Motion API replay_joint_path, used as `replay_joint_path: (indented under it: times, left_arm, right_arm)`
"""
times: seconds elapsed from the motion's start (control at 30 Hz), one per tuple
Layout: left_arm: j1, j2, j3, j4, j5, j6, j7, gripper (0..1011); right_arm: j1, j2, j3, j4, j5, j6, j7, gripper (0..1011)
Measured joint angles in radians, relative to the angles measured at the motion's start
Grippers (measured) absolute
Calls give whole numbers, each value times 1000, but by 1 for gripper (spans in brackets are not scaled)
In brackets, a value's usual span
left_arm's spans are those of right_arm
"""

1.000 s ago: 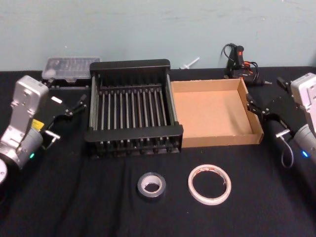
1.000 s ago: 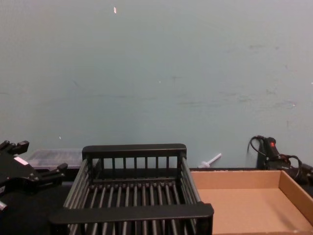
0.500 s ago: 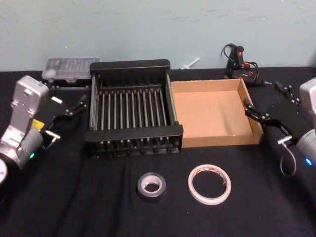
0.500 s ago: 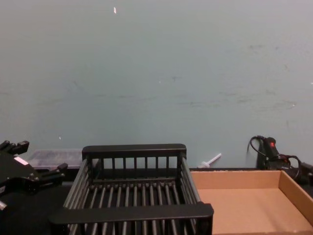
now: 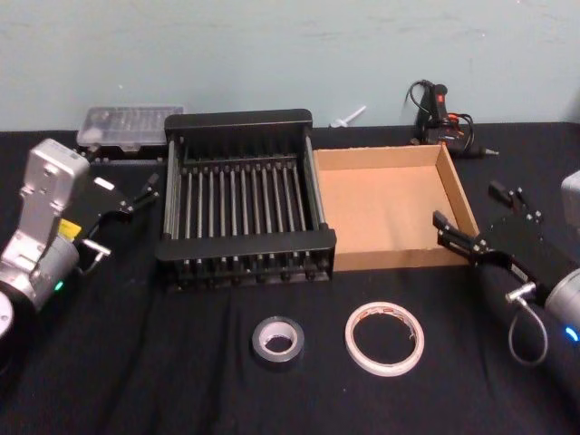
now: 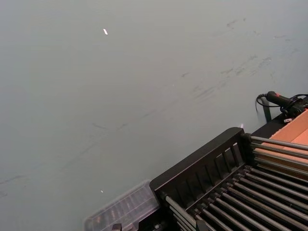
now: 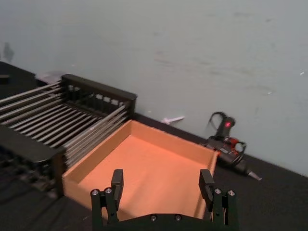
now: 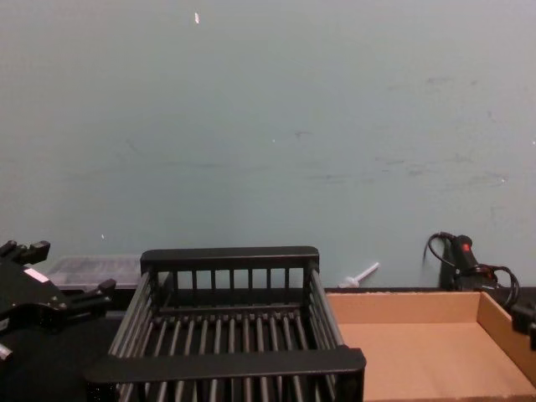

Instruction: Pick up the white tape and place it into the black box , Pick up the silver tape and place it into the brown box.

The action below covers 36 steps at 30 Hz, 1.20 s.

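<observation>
The white tape [image 5: 384, 338] lies flat on the black table near the front, with red marks on its ring. The smaller silver tape [image 5: 277, 340] lies to its left. Behind them stand the black box [image 5: 245, 245] and, touching its right side, the brown box [image 5: 390, 208]; both are empty. My right gripper [image 5: 467, 210] hovers open at the brown box's front right corner, and the right wrist view looks between its fingers [image 7: 117, 182] into that box [image 7: 144, 168]. My left gripper [image 5: 127, 217] stays open left of the black box.
A clear plastic case [image 5: 127, 125] sits beside the black box at the back left. A black and red corded tool [image 5: 439, 113] lies behind the brown box, with a small white object [image 5: 349, 116] beside it. A pale wall closes the back.
My right gripper has moved forward along the brown box's right wall to its front right corner. The left arm and both tapes have stayed put.
</observation>
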Motion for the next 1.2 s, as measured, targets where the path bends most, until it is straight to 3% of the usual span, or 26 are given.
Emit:
replay_joint_path:
  times: [0.13, 0.5, 1.2]
  left_arm:
    - [0, 0, 0, 0, 0, 0, 0, 1001]
    - [0, 0, 0, 0, 0, 0, 0, 1001]
    - [0, 0, 0, 0, 0, 0, 0, 1001]
  right_arm:
    - [-41, 12, 12, -45, 20, 44, 19, 1002]
    - [-86, 26, 19, -92, 49, 172, 66, 1002]
    - [-51, 4, -25, -93, 36, 402, 155, 1002]
